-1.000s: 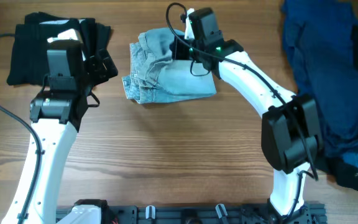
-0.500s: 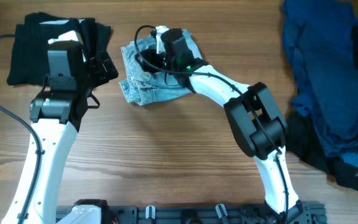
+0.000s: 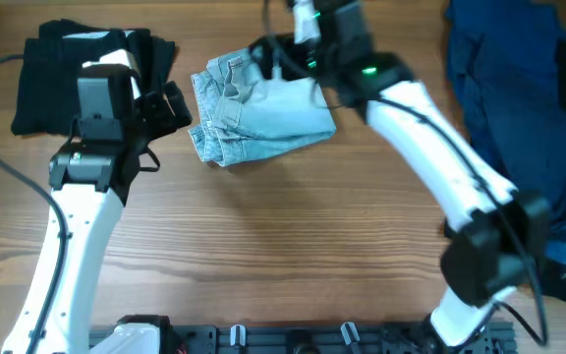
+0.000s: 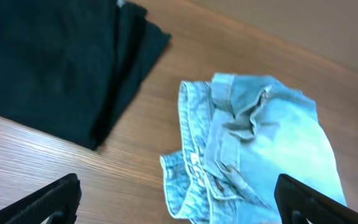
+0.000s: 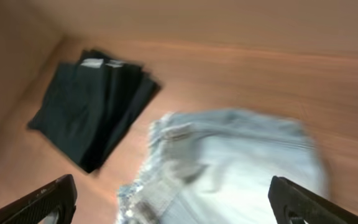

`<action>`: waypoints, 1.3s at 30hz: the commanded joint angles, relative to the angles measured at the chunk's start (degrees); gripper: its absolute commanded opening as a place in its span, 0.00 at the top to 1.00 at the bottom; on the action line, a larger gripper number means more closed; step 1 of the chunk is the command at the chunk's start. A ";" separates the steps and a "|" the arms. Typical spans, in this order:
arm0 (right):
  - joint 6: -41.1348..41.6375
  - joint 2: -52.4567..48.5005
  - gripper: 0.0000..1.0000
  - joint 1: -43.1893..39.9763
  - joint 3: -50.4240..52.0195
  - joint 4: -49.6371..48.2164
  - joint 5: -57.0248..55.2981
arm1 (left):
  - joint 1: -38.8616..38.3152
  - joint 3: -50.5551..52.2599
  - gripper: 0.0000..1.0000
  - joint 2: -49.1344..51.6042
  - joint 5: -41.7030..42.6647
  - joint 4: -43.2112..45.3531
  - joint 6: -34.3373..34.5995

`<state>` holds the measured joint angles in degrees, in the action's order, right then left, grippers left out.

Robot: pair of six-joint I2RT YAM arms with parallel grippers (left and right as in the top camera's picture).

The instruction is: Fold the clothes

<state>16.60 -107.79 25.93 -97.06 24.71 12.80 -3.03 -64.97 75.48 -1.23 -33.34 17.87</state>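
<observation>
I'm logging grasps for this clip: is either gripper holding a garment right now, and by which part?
Nothing is held. The left gripper and the right gripper both stand open and empty; the denim shorts lie free of both.

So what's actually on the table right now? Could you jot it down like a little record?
Surface: wooden table
Middle, far side: pale blue denim shorts, folded into a rumpled bundle
Far left: black clothes, a flat folded stack
Right edge: dark blue clothes, a loose unfolded heap
Left gripper: open, holding nothing, hovers between the black stack and the shorts
Right gripper: open, holding nothing, above the shorts
Folding status: shorts and black clothes folded; blue heap not yet
</observation>
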 commanded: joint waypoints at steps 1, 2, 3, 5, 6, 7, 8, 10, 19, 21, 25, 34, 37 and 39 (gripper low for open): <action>-1.25 0.55 0.00 -4.17 -0.55 5.79 -3.98 | 0.26 0.04 0.00 3.78 7.02 -1.51 -0.94; -0.70 0.39 0.00 -5.46 -0.55 7.85 -3.80 | 0.26 0.04 0.00 4.85 8.20 -1.97 -0.94; 0.52 0.33 0.00 -6.67 -0.55 9.86 -3.82 | 0.26 0.04 0.00 5.86 9.25 -2.34 -0.94; 1.66 0.33 0.00 -8.81 -0.55 13.11 -3.82 | 0.26 0.04 0.00 8.15 11.23 -2.54 -0.96; 1.66 0.33 0.00 -9.68 -0.55 14.16 -3.72 | 0.26 0.04 0.00 9.40 12.44 -2.45 -0.94; 1.64 0.33 0.00 -10.56 -0.55 15.04 -3.48 | 0.26 0.04 0.00 10.73 13.92 -2.10 -0.94; 1.62 0.33 0.00 -11.32 -0.55 15.58 -3.06 | 0.26 0.04 0.00 12.39 15.91 -1.57 -0.94; 1.60 0.33 0.00 -12.39 -0.55 16.59 -2.32 | 0.26 0.04 0.00 15.23 18.75 -0.35 -0.94; 1.44 0.33 0.00 -12.57 -0.55 18.49 -2.32 | 0.26 0.04 0.00 27.76 23.39 5.73 -0.72; 1.42 0.33 0.00 -12.57 -0.55 18.78 -2.32 | 0.26 0.04 0.00 30.03 23.56 7.39 -0.74; 1.46 0.33 0.00 -12.57 -0.55 19.15 -2.32 | 0.26 0.04 0.00 32.33 24.90 11.08 -0.83; 1.51 0.33 0.00 -12.57 -0.55 19.10 -2.29 | 0.13 0.04 0.00 32.54 28.92 17.99 -1.66; 1.46 0.33 0.00 -12.57 -0.55 19.10 -2.32 | -0.37 0.04 0.00 32.54 28.89 18.21 -3.65; 1.46 0.33 0.00 -12.57 -0.55 19.06 -2.32 | -1.16 0.04 0.00 32.54 28.92 18.29 -5.55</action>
<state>17.72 -106.72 13.19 -97.76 43.72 10.24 -3.03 -64.97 107.61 25.43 -15.59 16.58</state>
